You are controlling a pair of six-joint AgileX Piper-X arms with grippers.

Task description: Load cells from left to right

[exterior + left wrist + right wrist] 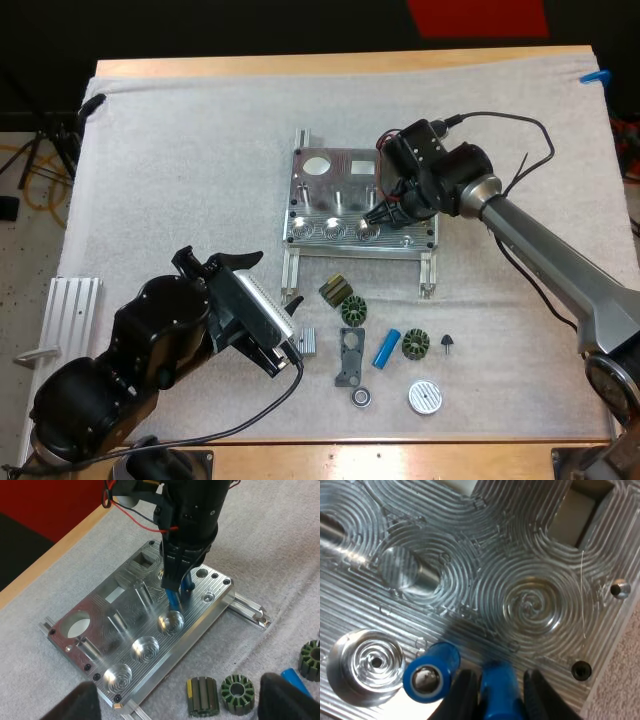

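Judging by its look, the blue cylinder [174, 598] in the right gripper [383, 213] is light and rigid with a smooth round barrel — likely to slip or twist under a loose pinch and to roll if laid on its side, though hardly fragile. The right fingers are clenched on it from both sides near its upper end. That seems the sound place to hold it, since the lower end is left free, pointing down just to the right of the round pockets [170, 623] along the near edge of the metal fixture [350, 165]. In the right wrist view a blue round end sits just beside the pinched blue piece; whether the two are one part I cannot tell. The left gripper [278, 342] hangs near-left of the fixture, its fingers [82, 702] spread and holding nothing. Counted: one fixture with three round pockets, all bare; a second blue cylinder [387, 348] lying on the mat [180, 150] near the fixture — so two cells I am sure of; two green toothed rings [354, 311]; one darker toothed part [336, 290]; one dark bracket [350, 358]; one small dark cone [447, 343]; one bearing [362, 397]; one silver disc [425, 397].
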